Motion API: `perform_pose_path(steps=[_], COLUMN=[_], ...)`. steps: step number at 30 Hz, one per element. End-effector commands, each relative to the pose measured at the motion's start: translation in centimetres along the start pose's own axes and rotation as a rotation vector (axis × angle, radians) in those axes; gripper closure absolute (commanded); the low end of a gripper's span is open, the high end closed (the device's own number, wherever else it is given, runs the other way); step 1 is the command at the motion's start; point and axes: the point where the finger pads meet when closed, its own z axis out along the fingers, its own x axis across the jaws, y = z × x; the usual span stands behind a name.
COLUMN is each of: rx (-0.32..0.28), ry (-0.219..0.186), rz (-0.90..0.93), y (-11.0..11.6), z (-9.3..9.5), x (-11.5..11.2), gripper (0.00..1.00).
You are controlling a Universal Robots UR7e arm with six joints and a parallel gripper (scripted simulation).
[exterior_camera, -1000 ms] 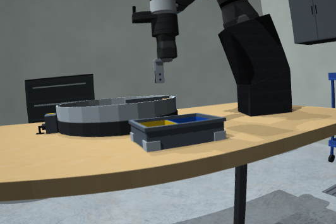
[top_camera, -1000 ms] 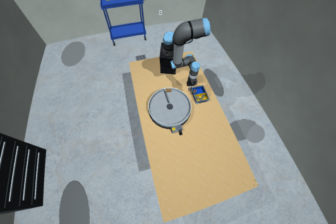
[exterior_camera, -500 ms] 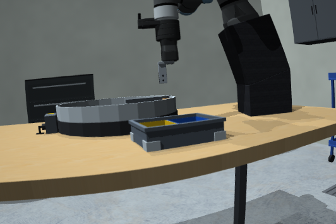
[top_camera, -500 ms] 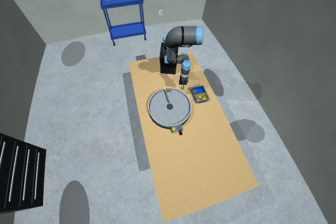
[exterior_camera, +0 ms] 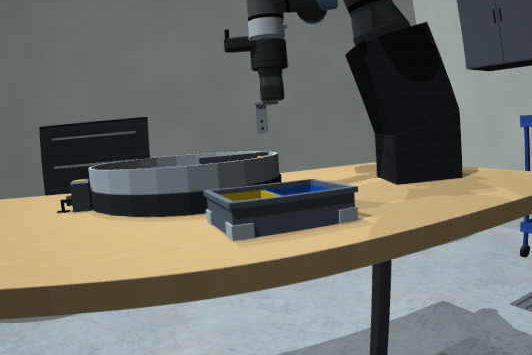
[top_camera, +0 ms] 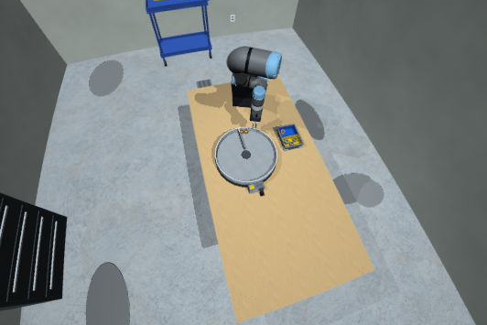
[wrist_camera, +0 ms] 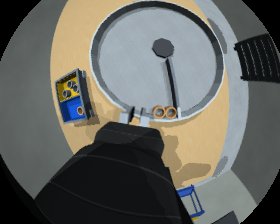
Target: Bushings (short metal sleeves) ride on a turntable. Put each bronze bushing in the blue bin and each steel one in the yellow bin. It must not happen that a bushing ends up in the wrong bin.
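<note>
Turntable on wooden table; grey walls around

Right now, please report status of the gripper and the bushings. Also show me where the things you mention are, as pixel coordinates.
Gripper (top_camera: 254,124) (exterior_camera: 262,117) (wrist_camera: 137,112) open, empty. Two bronze ring-shaped bushings (top_camera: 243,131) (wrist_camera: 164,112) on grey round turntable (top_camera: 229,160) (exterior_camera: 150,177) (wrist_camera: 126,50), beside its dark bar (top_camera: 242,141) (wrist_camera: 171,85).
</note>
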Motion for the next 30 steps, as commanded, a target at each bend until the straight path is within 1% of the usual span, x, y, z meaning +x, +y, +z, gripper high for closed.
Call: perform_pose_path(steps=[1,16,17,20,21,25,30], rx=[0.009,0.009,0.010,0.010,0.003,0.010,0.010], ry=[-0.009,-0.009,-0.010,-0.010,-0.002,-0.009,-0.009], rz=[0.037,0.034,0.039,0.039,0.005,0.039,0.039], y=[0.4,0.4,0.5,0.5,0.0,0.5,0.5], z=[0.2,0.2,0.3,0.3,0.0,0.2,0.2], x=[4.2,3.8,4.4,4.4,0.6,4.5,4.5], gripper=[0.60,0.60,0.60,0.60,0.60,0.60,0.60])
